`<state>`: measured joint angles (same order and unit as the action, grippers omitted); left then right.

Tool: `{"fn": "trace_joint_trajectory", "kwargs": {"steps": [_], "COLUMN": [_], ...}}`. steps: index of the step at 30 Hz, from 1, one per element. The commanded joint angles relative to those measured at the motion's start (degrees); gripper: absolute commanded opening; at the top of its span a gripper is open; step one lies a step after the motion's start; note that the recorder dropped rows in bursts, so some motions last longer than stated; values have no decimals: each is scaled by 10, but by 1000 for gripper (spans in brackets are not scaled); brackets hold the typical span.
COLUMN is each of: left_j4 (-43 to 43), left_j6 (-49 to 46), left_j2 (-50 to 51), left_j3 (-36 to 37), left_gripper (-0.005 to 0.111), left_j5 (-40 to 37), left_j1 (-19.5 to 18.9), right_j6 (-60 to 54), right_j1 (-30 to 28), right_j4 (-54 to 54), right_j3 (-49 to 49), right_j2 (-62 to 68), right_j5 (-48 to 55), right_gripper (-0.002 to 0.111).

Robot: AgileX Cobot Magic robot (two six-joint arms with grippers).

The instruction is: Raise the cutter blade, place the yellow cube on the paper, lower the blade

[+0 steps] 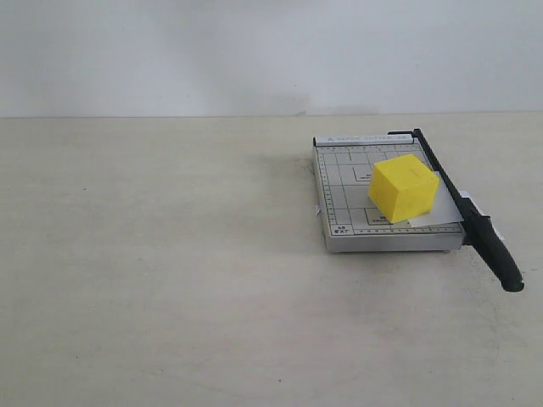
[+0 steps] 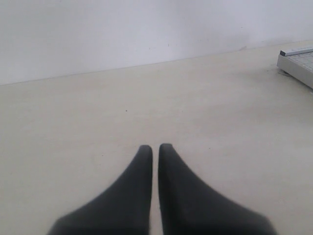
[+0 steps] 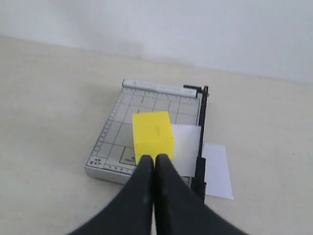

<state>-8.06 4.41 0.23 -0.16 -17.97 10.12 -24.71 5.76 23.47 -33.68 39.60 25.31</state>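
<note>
Bench: pale surface; white wall seen at the far side.
Cutter board: grey, gridded, set on the right of the bench.
Cutter blade: laid down flat along the board's right edge; black handle jutting past the near right corner.
Paper: white sheet lying on the board's near right part, with a strip carried out right under the blade.
Yellow cube: rested on the paper, left of the blade and apart from it, slightly turned.
Left pincer: fingers drawn narrow, nothing held; hung over the bench, well left of the board.
Right pincer: fingers pressed together, nothing held; seen on the cube's near side, contact cannot be told.
</note>
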Motion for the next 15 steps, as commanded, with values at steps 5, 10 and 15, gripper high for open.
{"fn": "trace_joint_trajectory", "kwargs": {"steps": [5, 10, 15], "left_j4": [-1, -1, -1], "left_j6": [-3, -3, -3], "left_j2": [-2, -2, -2], "left_j3": [2, 2, 2], "left_gripper": [4, 4, 4], "left_j5": [0, 2, 2], "left_j1": [-2, -2, -2], "right_j6": [35, 36, 36], "right_j1": [0, 1, 1], "right_j4": [17, 21, 21], "right_j3": [129, 126, 126], "right_j2": [-383, -396, -396], "right_j5": [105, 97, 97], "right_gripper": [0, 0, 0]}}
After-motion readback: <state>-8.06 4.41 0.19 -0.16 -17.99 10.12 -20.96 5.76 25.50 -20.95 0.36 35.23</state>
